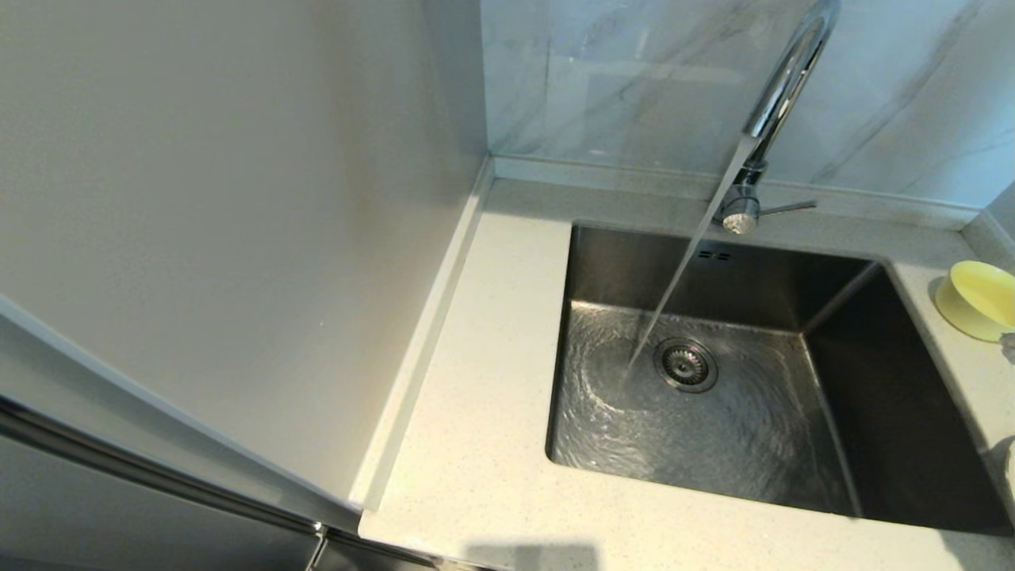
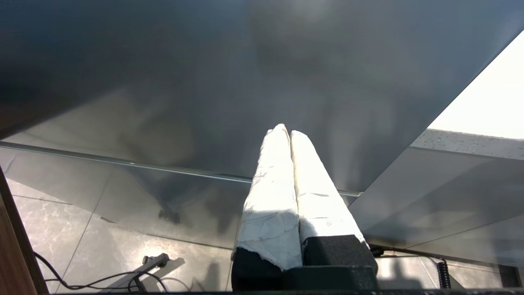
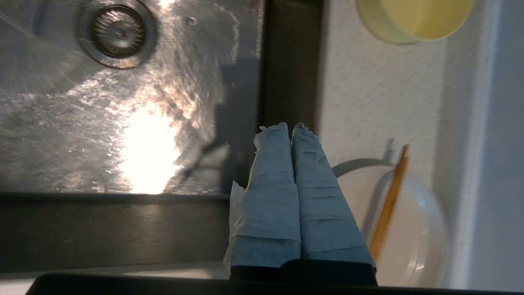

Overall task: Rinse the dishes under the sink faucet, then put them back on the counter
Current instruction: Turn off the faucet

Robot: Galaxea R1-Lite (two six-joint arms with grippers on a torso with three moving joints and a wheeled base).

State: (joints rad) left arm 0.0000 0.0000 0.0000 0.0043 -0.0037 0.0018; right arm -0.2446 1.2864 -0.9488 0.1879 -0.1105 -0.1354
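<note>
- While water runs in a thin slanting stream from the chrome gooseneck faucet [image 1: 781, 87] onto the rippling floor of the brushed steel sink [image 1: 840, 317], just beside the round drain strainer [image 1: 686, 365], the head view shows neither end effector. A small pale-yellow bowl [image 1: 979, 300] sits on the speckled off-white surface [image 1: 484, 396] at the robot's right of the basin, near the raised back edge. The faucet's thin lever [image 1: 789, 208] sticks out sideways, and two overflow slots [image 1: 714, 255] mark the basin's back wall.
- Seen from the left wrist, the left end effector [image 2: 290, 133] has its white-wrapped fingers pressed together and grips nothing; it points at a dark glossy cabinet front [image 2: 204, 90], with tiled floor [image 2: 73, 229] below, away from the dishes.
- Seen from the right wrist, the right end effector [image 3: 290, 128] is likewise closed and empty, its tips over the sink's dark side wall. The cream-white plate [image 3: 413, 237] lies on the surface just beside the fingers, with brown wooden chopsticks [image 3: 389, 205] resting across it. The yellow bowl [image 3: 413, 18] sits farther along the same strip of surface, well apart from the tips.
</note>
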